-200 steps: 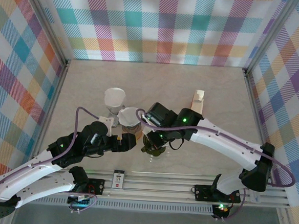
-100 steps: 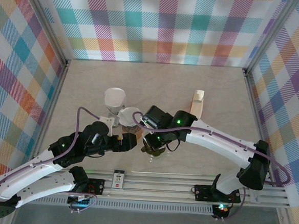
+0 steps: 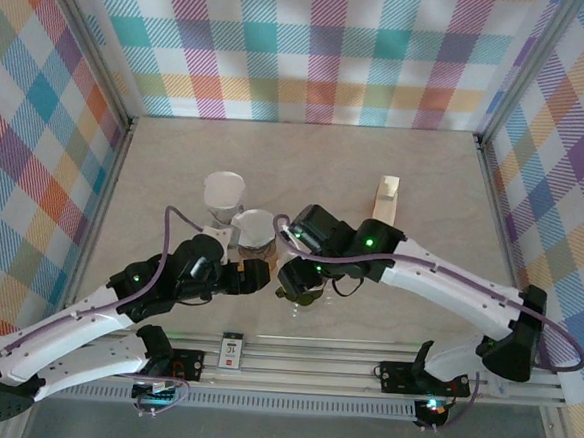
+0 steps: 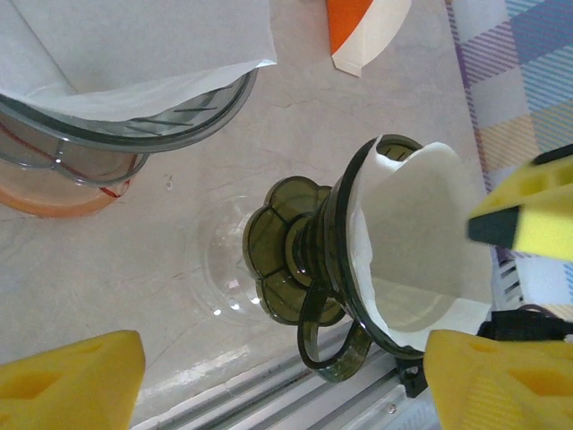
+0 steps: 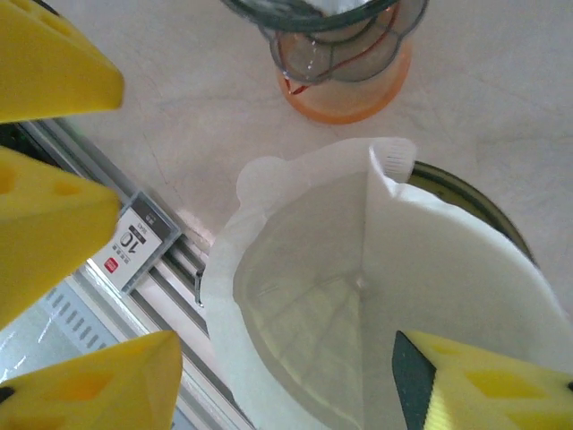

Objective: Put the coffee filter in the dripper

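Top external view, from the left: the left arm reaches in from the near-left corner, and the left gripper (image 3: 254,277) hangs high over the table (image 3: 426,168). Behind it stand a white cup (image 3: 224,189) and a clear dripper (image 3: 254,226) with paper in it. Just right of the left gripper stands the green dripper (image 3: 305,297), close to the near rail (image 3: 312,356). The right gripper (image 3: 296,271) is directly above it. Farther right and back stands a cream stand (image 3: 387,196), well apart from the rest.

Left wrist view: the clear dripper fills the upper left, sitting on an orange base (image 4: 54,199). To its right is the green dripper, and the coffee filter (image 4: 421,251) is seated inside its cone, with one flap rising above the rim. The left gripper's yellow fingers (image 4: 72,385) are spread wide at the bottom corners and hold nothing.

Right wrist view: the left gripper's fingers show at the left edge, with a label card (image 5: 134,242) on the rail beneath. The filter lines the dripper at the centre. The right gripper's fingers (image 5: 483,385) are parted, one on each side of the paper. I cannot tell whether the right one touches it.
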